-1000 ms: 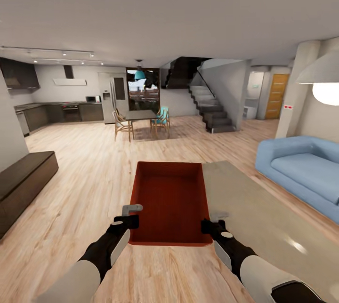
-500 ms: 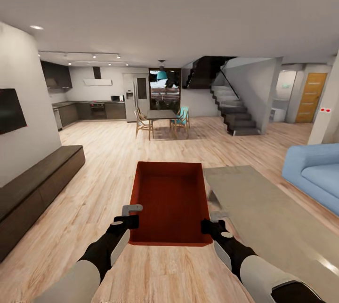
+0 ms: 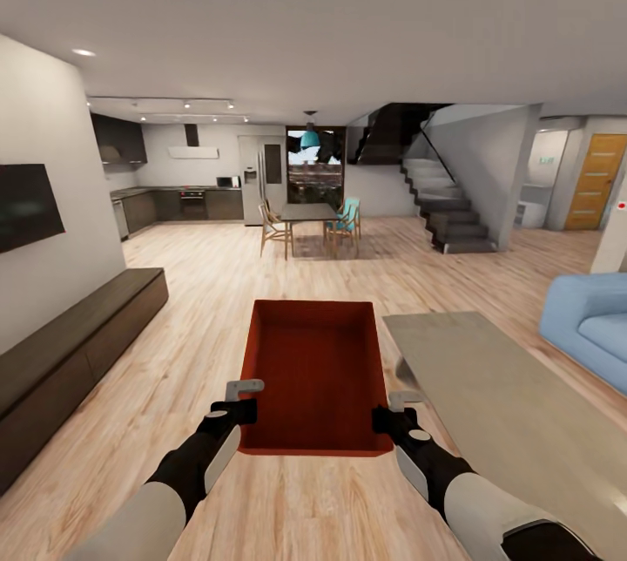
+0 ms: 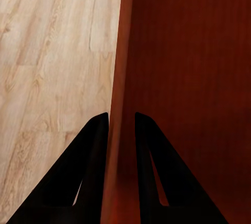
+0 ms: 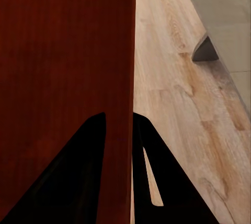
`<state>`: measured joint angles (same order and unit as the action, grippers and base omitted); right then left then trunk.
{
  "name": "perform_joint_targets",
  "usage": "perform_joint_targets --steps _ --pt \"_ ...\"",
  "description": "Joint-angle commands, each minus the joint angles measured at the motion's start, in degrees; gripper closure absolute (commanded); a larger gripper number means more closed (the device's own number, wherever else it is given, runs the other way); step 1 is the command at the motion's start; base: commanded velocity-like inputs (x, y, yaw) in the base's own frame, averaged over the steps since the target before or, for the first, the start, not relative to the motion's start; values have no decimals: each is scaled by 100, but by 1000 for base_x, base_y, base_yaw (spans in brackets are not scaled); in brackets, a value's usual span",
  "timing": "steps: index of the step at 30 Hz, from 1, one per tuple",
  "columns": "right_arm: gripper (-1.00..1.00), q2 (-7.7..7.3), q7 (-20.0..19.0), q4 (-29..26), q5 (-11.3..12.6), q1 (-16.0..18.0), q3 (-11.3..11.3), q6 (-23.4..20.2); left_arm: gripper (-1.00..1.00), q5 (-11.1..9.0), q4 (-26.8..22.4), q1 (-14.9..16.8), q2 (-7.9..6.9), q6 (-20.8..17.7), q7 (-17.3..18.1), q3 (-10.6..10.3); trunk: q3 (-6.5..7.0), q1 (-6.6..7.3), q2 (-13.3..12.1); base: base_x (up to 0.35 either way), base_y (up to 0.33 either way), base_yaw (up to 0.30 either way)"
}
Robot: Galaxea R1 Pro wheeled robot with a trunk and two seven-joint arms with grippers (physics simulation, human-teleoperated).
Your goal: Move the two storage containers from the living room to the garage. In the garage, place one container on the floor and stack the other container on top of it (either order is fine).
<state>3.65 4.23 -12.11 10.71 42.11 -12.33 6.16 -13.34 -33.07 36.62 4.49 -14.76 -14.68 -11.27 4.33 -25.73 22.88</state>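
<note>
One storage container is held level over the living room wood floor, its side walls clamped by the left tool and right tool; carriage onward to the garage is judged outstanding.

We find no readable text, labels, brands or numbers. The storage container has plain orange-red walls with no marks in the head view or either wrist view. We see a small green sign on the far wall near the orange door, too small to read. There is a tiny red mark on the white pillar at the right edge, also illegible. The wall screen is blank and dark.
</note>
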Motion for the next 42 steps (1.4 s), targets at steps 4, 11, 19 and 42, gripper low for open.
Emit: perform_joint_targets --steps 4,11,19,42 --pt "100 4 25 4 69 -1 99 18 100 16 5 3 -1 -44 -70 190 -2 -5 4 314 0 0" --pt "100 4 25 5 71 -1 99 -17 100 9 11 3 -1 -45 -70 189 -2 -5 4 321 0 0" --pt "100 4 25 7 71 -1 99 6 100 8 11 3 -1 -46 -70 188 -2 -5 4 322 0 0" --pt "100 7 26 14 79 -1 99 -1 100 8 21 3 -1 -44 -74 196 -2 -5 4 322 0 0"
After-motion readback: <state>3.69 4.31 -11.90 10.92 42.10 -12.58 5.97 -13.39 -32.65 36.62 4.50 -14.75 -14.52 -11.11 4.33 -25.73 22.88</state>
